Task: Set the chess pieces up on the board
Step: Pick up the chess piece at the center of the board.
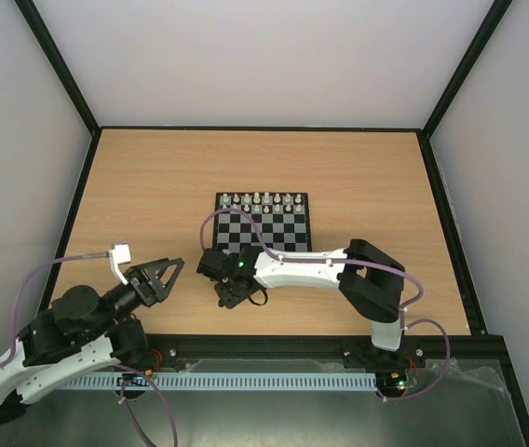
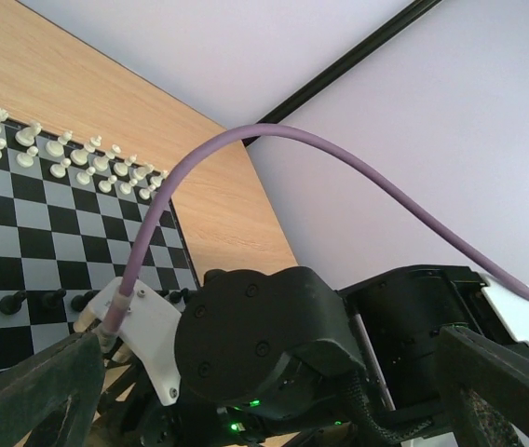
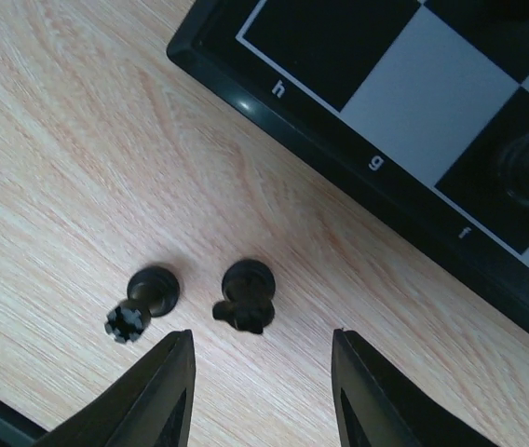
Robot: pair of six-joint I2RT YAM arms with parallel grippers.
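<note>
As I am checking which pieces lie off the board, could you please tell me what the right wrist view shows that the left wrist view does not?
Only the right wrist view shows two small dark brown-black chess pieces on the pale wooden table, off the lettered corner of the black-and-grey checked chessboard, ahead of the right gripper and its parted jaws. Only the left wrist view shows tiny white chess pieces in two rows and dark pawns standing on squares. Both show that chessboard and table.

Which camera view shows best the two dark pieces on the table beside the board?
The right wrist view: both dark pieces sit sharp and close on the wood, just ahead of the right tool. In the top view the right arm covers them; the left wrist view shows the board but not them.
</note>
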